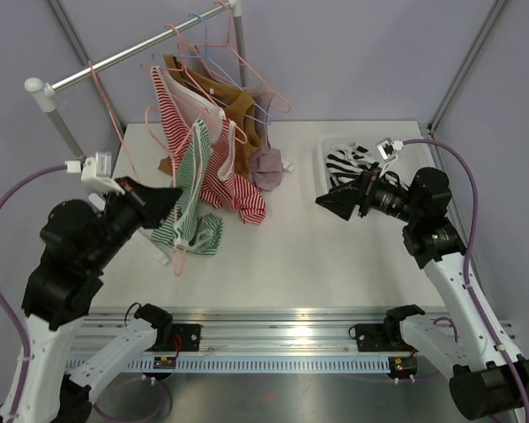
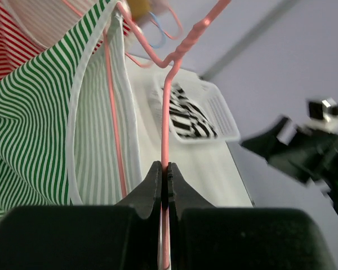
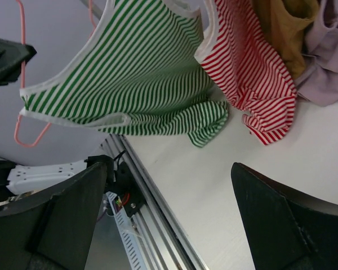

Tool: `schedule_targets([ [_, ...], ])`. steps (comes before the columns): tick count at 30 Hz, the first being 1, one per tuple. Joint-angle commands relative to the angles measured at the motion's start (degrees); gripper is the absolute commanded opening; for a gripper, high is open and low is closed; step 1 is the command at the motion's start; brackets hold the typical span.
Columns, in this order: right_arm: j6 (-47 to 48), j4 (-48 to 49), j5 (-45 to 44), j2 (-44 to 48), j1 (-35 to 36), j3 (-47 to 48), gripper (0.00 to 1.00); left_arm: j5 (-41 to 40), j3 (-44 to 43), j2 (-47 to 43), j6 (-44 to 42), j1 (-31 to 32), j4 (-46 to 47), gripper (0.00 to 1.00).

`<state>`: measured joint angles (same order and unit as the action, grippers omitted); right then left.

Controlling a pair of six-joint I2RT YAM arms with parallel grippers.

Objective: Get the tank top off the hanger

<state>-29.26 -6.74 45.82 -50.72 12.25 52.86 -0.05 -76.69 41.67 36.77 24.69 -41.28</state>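
A green-and-white striped tank top [image 1: 194, 181] hangs on a pink wire hanger [image 1: 178, 257] at the table's left. My left gripper [image 1: 170, 196] is shut on the hanger's wire, seen up close in the left wrist view [image 2: 165, 169], with the tank top [image 2: 28, 129] to its left. The top's lower end rests on the table. My right gripper [image 1: 331, 201] is open and empty above the table's right half, apart from the cloth. In the right wrist view [image 3: 169, 169] it faces the tank top [image 3: 135, 79] and the end of the hanger's arm.
A metal rail [image 1: 132, 55] at the back left carries more hangers with a red striped top [image 1: 234, 181], a brown garment [image 1: 225, 97] and a mauve one [image 1: 266, 167]. A white basket [image 1: 324, 152] holding black-and-white cloth stands at the back right.
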Motion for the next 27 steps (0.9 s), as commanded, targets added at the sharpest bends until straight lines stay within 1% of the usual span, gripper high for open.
schedule_targets([
  [1,-9.0,20.0,9.0,-1.5,0.1,-2.8,1.0,17.5,2.8,-7.2,-3.9,0.3,0.5,0.0],
  [3,-10.8,23.0,9.3,-2.4,0.9,-3.6,0.99,23.1,3.2,-10.9,-5.0,0.2,-1.3,0.0],
  [4,-10.3,24.0,8.2,-3.1,3.4,-3.6,0.99,28.7,3.6,-11.9,-5.8,0.2,-2.6,0.0],
  [5,-7.7,23.6,6.6,-3.5,5.0,-2.9,1.0,31.3,4.7,-13.7,-6.0,0.2,-2.8,0.0],
  [6,-5.7,22.2,4.0,-3.7,7.6,-2.2,0.99,33.6,5.3,-14.5,-6.1,0.2,-2.8,0.0],
  [7,-3.1,18.9,-1.7,-3.9,12.7,-1.5,0.99,36.8,5.9,-15.3,-6.3,0.2,-2.9,0.0],
  [8,1.1,17.7,-4.8,-4.1,15.5,-0.2,0.99,37.5,6.4,-15.9,-6.3,0.2,-3.3,0.0],
  [10,2.7,17.5,-10.8,-4.6,19.1,0.2,0.98,38.0,7.0,-16.8,-6.0,0.2,-3.6,0.0],
  [11,3.4,17.8,-15.2,-4.8,21.7,0.6,0.97,38.2,7.2,-17.0,-6.0,0.2,-3.6,0.0],
  [13,3.9,18.3,-20.5,-5.4,23.8,0.8,0.93,39.2,8.0,-17.0,-5.1,0.2,-2.6,0.0],
  [16,5.3,17.1,-25.1,-6.9,27.2,2.0,0.88,40.6,9.9,-16.7,-3.6,0.2,0.1,0.0],
  [20,7.3,15.4,-29.4,-9.0,30.5,3.7,0.82,40.1,10.9,-16.2,-3.3,0.2,1.4,0.0],
  [25,7.6,15.2,-29.7,-11.1,32.5,4.8,0.77,40.4,12.3,-15.4,-2.2,0.2,3.9,0.0],
  [27,7.7,15.6,-29.4,-11.8,32.7,4.8,0.69,40.1,12.4,-14.8,-2.1,0.2,4.3,0.0],
])
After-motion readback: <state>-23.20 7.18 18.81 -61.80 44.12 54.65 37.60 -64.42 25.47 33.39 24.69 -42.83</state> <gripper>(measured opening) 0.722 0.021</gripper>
